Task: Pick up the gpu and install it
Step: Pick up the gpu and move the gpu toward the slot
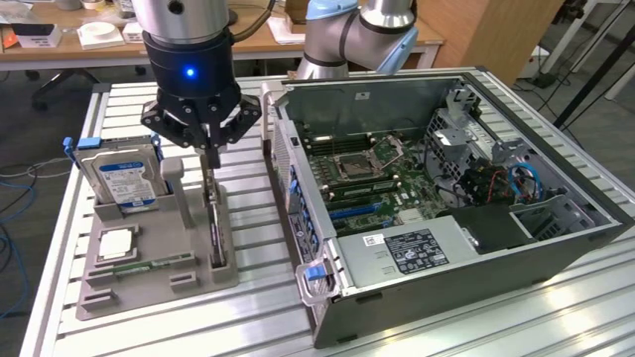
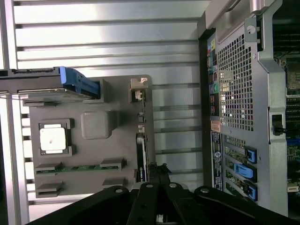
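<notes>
gripper (image 1: 211, 158): open around gpu (image 1: 216, 223) top edge
holder (image 1: 139, 288): gpu held upright in slot; hard drive (image 1: 124, 181), memory stick (image 1: 154, 263) seated
case (image 1: 447, 297): opened

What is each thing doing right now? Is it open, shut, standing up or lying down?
gpu: standing on edge in the gray holder, not yet gripped.
fingers: open around the gpu.
hard drive: upright in the holder.
memory stick: standing on its long edge in the holder.
computer case: side open, board showing.
</notes>
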Robot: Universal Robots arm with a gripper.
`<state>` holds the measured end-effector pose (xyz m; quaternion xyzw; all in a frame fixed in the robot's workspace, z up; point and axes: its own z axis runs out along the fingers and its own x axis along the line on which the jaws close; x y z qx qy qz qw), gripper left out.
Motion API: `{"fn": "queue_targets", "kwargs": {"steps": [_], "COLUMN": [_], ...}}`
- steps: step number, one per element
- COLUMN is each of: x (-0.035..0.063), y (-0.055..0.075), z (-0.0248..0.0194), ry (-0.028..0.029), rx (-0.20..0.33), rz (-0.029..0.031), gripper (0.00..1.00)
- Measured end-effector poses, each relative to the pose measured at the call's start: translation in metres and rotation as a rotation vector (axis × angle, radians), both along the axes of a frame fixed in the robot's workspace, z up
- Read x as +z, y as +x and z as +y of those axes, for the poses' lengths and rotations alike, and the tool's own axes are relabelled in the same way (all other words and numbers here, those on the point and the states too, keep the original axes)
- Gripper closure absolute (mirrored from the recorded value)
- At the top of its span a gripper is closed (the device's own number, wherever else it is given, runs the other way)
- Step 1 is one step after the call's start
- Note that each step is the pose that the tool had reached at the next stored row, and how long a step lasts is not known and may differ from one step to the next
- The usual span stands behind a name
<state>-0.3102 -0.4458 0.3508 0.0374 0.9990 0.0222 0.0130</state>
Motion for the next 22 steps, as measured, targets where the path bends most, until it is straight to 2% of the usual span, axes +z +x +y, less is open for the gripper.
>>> {"fn": "queue_targets", "kwargs": {"steps": [1,2,4,5,10,11,22], "x": [0.0000,0.0000,0.0000,0.0000,0.0000,0.0000,0.0000], "y": [0.0000,0.0000,0.0000,0.0000,0.0000,0.0000,0.0000], "z": [0.0000,0.0000,0.0000,0.0000,0.0000,0.0000,0.0000], "ry": [0.0000,0.0000,0.0001,0.0000,0.0000,0.0000,0.0000], "rx": [0.000,0.000,0.000,0.000,0.000,0.000,0.000], "rz": [0.0000,0.0000,0.0000,0.0000,0.0000,0.0000,0.0000], "gripper": [0.89,0.83,0.83,0.76,0.75,0.69,0.69]}}
